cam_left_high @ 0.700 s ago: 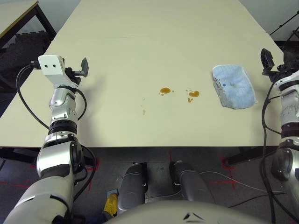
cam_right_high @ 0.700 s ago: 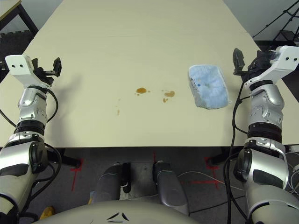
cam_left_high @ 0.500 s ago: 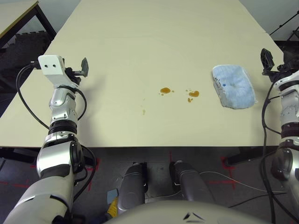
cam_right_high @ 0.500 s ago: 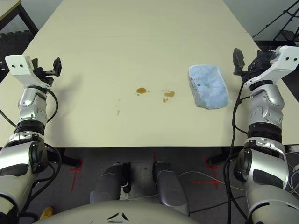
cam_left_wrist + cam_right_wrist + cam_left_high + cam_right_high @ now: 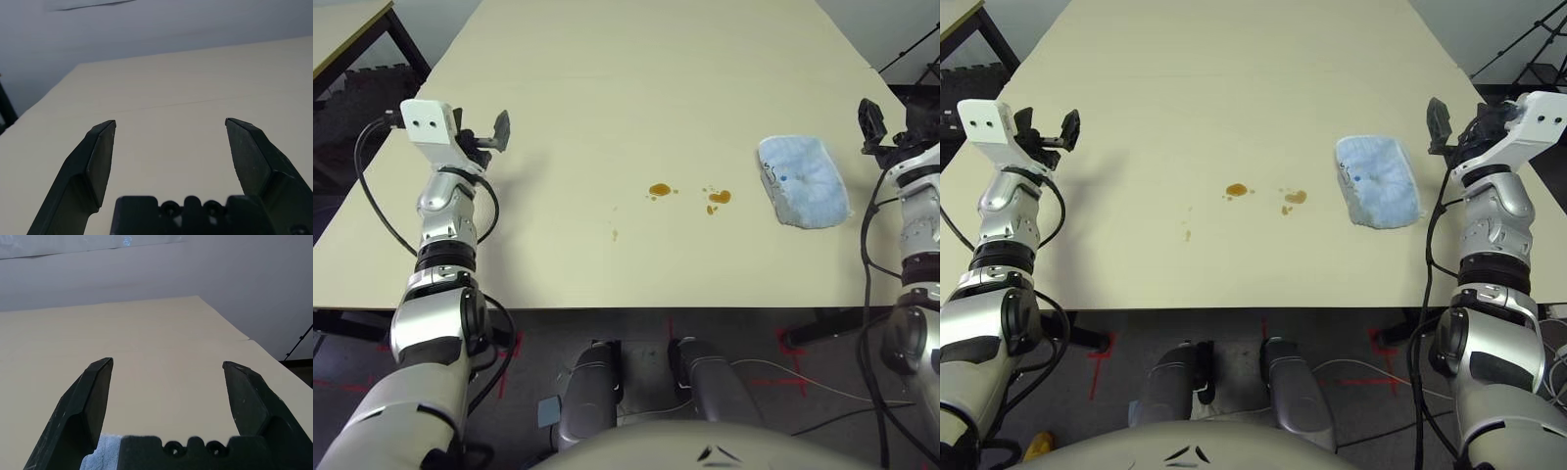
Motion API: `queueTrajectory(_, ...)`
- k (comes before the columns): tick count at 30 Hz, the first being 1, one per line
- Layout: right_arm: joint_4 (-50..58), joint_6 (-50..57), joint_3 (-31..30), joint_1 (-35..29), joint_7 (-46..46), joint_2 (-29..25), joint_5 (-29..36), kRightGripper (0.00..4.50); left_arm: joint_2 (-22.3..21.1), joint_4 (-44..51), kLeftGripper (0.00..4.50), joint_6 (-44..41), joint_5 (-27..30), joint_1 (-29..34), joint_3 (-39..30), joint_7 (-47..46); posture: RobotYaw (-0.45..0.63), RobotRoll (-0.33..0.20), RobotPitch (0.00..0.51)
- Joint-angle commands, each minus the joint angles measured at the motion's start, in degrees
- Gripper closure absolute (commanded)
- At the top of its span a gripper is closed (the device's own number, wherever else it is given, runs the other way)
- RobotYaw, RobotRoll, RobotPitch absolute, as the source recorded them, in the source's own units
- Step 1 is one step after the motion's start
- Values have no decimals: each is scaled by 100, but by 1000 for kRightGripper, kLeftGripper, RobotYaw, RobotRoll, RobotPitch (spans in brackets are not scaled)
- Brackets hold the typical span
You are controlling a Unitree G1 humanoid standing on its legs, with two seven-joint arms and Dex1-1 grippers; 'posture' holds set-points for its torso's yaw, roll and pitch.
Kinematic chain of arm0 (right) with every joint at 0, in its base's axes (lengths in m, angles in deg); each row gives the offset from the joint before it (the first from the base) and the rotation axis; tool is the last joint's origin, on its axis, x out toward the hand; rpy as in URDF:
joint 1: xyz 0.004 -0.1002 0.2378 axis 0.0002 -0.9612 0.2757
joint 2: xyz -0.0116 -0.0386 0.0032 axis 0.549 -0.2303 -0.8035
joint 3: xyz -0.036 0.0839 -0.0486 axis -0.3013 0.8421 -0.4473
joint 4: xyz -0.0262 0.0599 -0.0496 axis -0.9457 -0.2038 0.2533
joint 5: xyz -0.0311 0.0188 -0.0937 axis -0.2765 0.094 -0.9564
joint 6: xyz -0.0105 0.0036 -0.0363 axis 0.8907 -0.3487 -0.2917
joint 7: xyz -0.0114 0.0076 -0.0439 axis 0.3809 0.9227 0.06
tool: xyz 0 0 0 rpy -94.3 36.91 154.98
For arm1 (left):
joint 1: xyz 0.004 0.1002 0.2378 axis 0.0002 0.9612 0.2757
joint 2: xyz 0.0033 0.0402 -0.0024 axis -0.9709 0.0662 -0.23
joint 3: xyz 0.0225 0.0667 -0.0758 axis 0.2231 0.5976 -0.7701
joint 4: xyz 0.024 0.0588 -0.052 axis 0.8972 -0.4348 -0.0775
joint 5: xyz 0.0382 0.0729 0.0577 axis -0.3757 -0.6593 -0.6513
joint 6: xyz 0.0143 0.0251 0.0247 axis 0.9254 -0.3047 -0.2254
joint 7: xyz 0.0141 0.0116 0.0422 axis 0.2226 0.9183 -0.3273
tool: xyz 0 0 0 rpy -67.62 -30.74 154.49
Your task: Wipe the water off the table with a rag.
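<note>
The light blue rag (image 5: 803,180) lies flat on the cream table (image 5: 636,88), toward its right side. Two small amber puddles of water (image 5: 660,190) (image 5: 720,197), with tiny droplets beside them, sit near the table's middle, left of the rag. My right gripper (image 5: 1438,119) hovers open just right of the rag's far end, with nothing between its fingers; the right wrist view shows a corner of the rag (image 5: 102,453) below the gripper (image 5: 167,363). My left gripper (image 5: 1067,127) is raised over the table's left edge, open and empty, as the left wrist view (image 5: 170,125) confirms.
A smaller tan table with a black frame (image 5: 342,24) stands beyond the far left corner. Black tripod legs (image 5: 1528,49) stand off the right side. Faint tan specks (image 5: 615,233) mark the top in front of the puddles. Bare tabletop stretches to the far end.
My left gripper has risen a little and shifted slightly inward over the table. The right gripper, the rag and the puddles have stayed put.
</note>
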Motion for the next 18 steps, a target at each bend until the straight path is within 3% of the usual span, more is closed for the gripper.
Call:
queueTrajectory(1,-119,-20,-23,90,-12,19,-31,43,91,370,0,-433,162,1,185,705,-169,0,157)
queueTrajectory(12,-48,114,-19,133,-80,-106,-62,43,-161,2072,0,-2816,502,776,1062,3014,-199,0,144)
queueTrajectory(18,48,300,-23,69,-126,-214,-64,43,-332,2733,0,-3265,751,1171,1294,4012,-217,0,141)
